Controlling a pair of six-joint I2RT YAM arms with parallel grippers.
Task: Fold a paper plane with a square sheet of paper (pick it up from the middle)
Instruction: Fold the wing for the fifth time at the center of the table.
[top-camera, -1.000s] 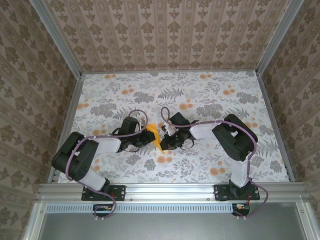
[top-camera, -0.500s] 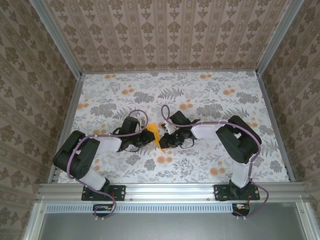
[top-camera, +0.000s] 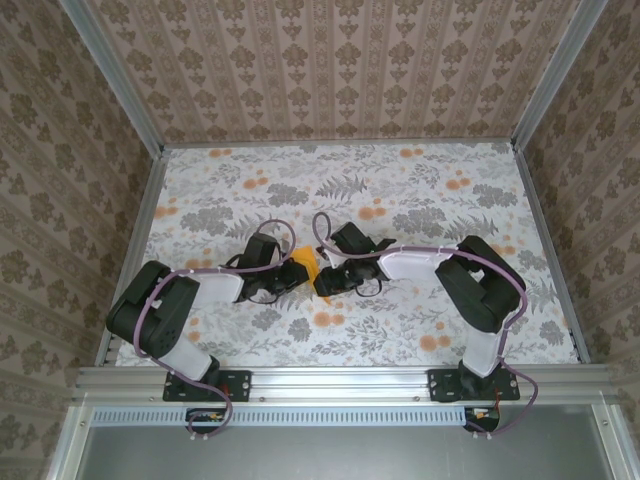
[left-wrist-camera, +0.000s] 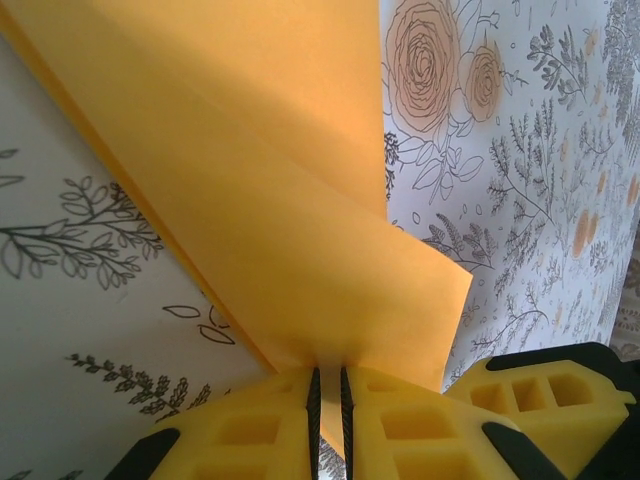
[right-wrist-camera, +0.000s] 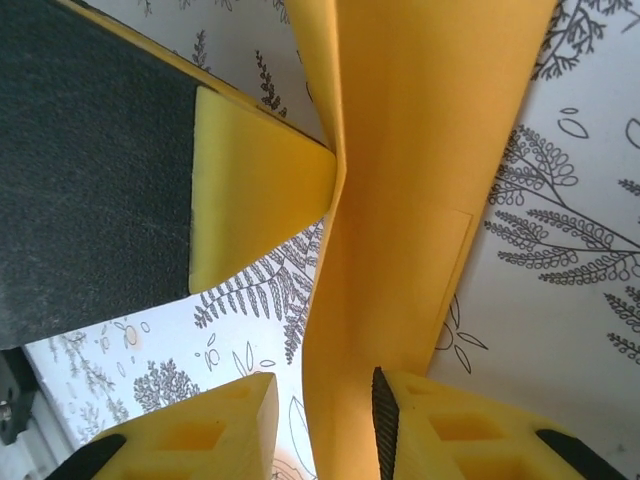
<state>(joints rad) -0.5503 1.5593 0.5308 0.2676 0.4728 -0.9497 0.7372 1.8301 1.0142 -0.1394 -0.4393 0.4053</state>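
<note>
One paper (left-wrist-camera: 280, 200) pinched in left end effector (left-wrist-camera: 327, 378); right (right-wrist-camera: 322, 385) parted.

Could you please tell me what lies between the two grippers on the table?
The part-folded orange-yellow paper stands between the left gripper and the right gripper in the top view; the left wrist view shows it pinched there.

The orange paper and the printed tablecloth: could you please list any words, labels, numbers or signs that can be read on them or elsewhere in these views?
None: no text can be read in these views.
The orange paper is plain.
The tablecloth bears only flower and leaf prints.
The wallpaper bears only an ornamental pattern.
The arm bases are too small to show any label.
</note>
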